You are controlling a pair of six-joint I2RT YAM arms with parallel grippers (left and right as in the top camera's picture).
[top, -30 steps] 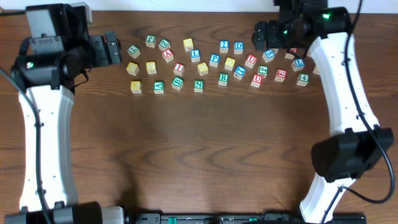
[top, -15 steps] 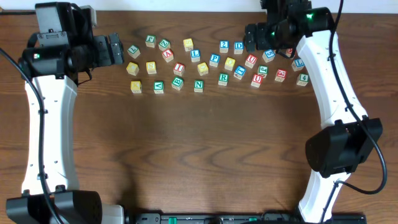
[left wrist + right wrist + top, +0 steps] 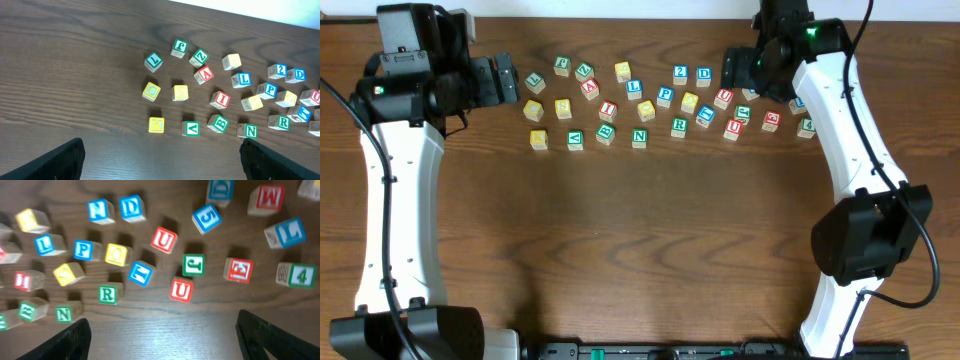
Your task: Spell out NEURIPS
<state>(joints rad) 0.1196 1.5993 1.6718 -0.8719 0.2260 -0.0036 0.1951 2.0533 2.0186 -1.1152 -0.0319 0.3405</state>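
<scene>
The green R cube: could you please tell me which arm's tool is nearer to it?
Right. The right tool hangs just beyond the green R cube, slightly to its right; the left tool sits far off to its left.

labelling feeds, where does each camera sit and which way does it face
Overhead: above the table, facing straight down on the blocks; left arm and right arm show.
Left wrist: on left arm, down at left blocks; own fingers show.
Right wrist: on right arm, down at right blocks; own fingers show.
Shared: green N and R.
</scene>
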